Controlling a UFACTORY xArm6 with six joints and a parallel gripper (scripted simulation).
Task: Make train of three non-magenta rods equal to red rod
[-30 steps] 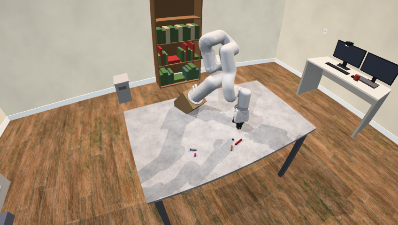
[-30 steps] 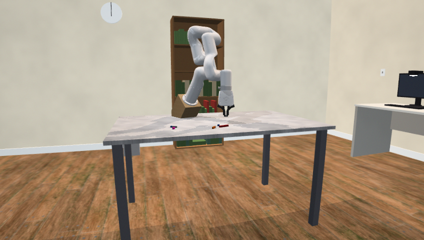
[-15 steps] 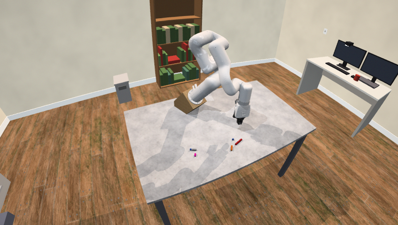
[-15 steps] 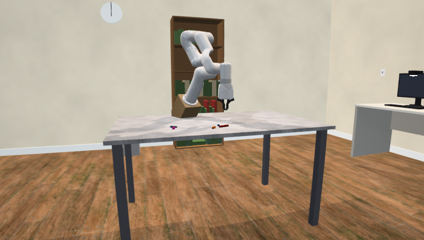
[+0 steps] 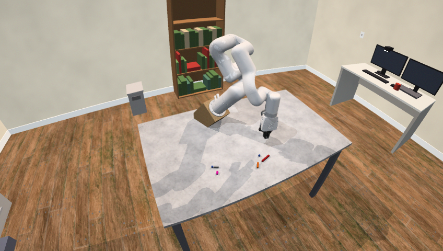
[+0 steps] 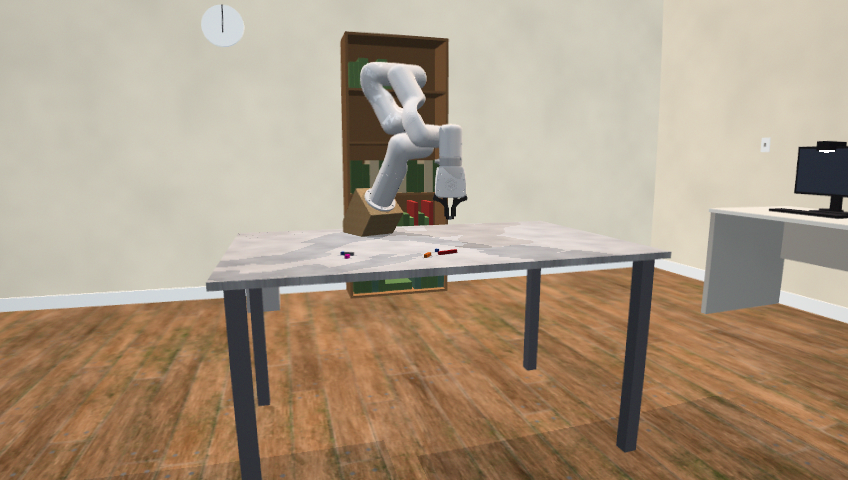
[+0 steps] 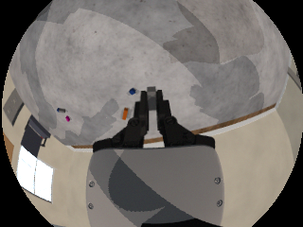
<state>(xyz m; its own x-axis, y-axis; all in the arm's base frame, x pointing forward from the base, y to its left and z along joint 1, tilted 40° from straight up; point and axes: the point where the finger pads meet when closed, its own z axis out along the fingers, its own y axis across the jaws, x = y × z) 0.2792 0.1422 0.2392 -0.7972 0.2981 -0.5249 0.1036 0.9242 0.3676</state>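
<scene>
Home office w/ wood-plank floor [image 5: 77,161]: tall brown wooden bookshelf [image 5: 170,46], white desk [image 5: 357,72] w/ twin black monitors [image 5: 389,60].
</scene>
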